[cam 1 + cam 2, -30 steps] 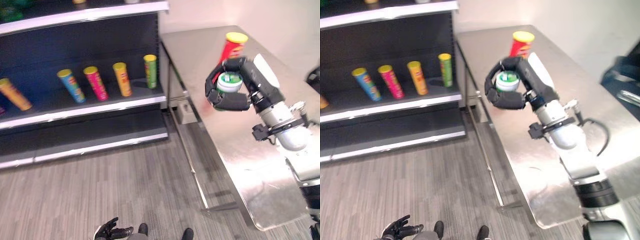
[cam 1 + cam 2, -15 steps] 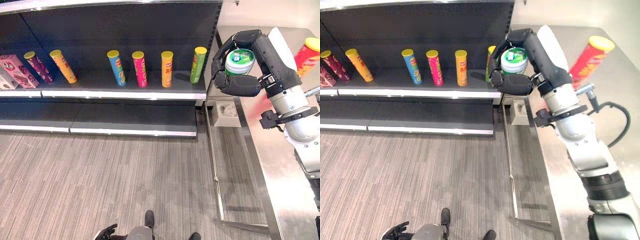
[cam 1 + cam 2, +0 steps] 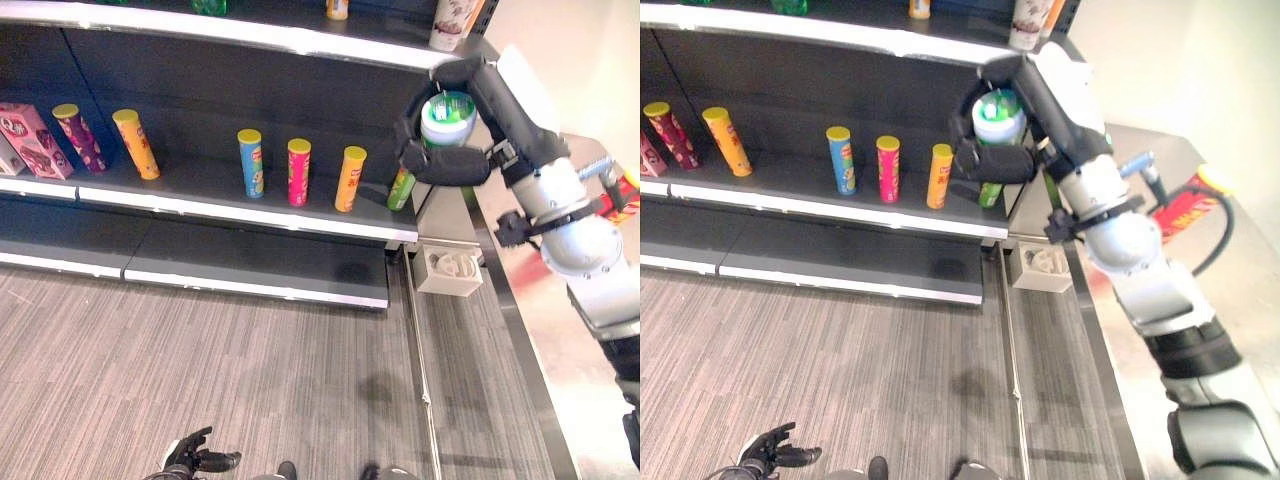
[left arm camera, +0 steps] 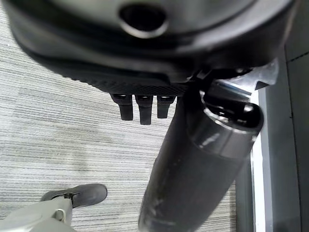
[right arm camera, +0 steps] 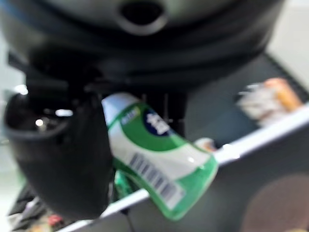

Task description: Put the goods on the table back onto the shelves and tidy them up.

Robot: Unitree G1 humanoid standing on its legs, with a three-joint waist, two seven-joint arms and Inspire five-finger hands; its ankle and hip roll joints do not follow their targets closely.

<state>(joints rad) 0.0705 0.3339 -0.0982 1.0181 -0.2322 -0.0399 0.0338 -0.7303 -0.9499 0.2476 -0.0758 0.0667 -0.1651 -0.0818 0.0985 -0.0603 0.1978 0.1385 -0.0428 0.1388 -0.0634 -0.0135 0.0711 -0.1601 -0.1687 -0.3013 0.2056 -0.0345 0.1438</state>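
Presently the right hand [image 3: 455, 150] is raised in front of the shelving, its dark fingers [image 3: 447, 164] and thumb curled around a small green-and-white container [image 3: 448, 117], which sits upright in the grasp with its lid facing up and its long axis roughly vertical. The right wrist view confirms the hold: the container [image 5: 154, 150] lies clamped between the thumb and the fingers, its barcoded side exposed. Just beyond the fingers, and slightly below them, stands the middle shelf [image 3: 250, 210] with its row of tall chip cans; the green can [image 3: 402, 187] at the near end of that row is partly hidden behind the hand. Above the fingers runs the top shelf [image 3: 300, 38], carrying a few goods near its end. The move ahead probably turns on this relation: both shelf boards lie forward of the fingertips, so the container must travel away from the palm and either up or down to reach a free spot. A red can [image 3: 1185, 208] stands upright on the table [image 3: 1250, 290], behind the right arm and well apart from the fingers. The left hand [image 3: 195, 458] hangs low near the floor with its fingers loosely spread, holding nothing, far from shelf and table alike, so the right hand is plainly the nearer one.
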